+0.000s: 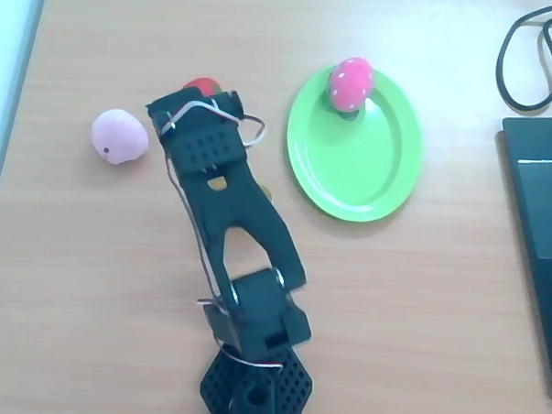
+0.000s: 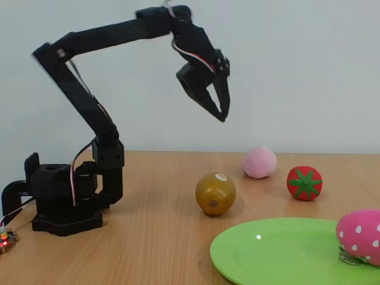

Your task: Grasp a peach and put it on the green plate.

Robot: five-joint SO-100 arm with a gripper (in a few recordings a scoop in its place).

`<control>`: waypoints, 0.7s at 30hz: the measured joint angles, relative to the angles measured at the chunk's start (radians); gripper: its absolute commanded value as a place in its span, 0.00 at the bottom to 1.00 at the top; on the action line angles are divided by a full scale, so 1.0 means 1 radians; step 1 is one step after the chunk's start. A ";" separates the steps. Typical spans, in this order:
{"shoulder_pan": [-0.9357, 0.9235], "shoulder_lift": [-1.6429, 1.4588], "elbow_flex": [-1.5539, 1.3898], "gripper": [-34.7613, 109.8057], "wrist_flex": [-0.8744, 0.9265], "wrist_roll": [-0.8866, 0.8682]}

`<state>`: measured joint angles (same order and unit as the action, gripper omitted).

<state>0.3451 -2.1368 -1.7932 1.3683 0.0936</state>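
The counter (image 2: pixel 148 237) is seen bearing the arm (image 2: pixel 89 113), whose tool (image 2: pixel 221 104) is held high in the fixed view, clear of every object, its two fingers drawn nearly together with nothing between them. The plate (image 2: pixel 279 252) is found low and to the right of the tool in the fixed view, with the strawberry (image 2: pixel 360 233) resting on its rim. The peach (image 2: pixel 259 162) is seen on the counter below and right of the tool, off the plate, with the tomato (image 2: pixel 304 183) beside it and the kiwi (image 2: pixel 215 193) almost directly under the tool.
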 measured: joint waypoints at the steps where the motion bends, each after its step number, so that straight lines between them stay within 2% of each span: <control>1: -0.002 0.028 0.012 0.29 0.003 0.005; 5: 0.003 0.130 0.043 0.36 0.003 0.005; 13: 0.021 0.264 0.075 0.45 -0.002 0.066; 21: 0.061 0.405 0.242 0.53 0.006 0.104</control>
<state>0.4065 -1.7319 -1.5509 1.3744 0.1979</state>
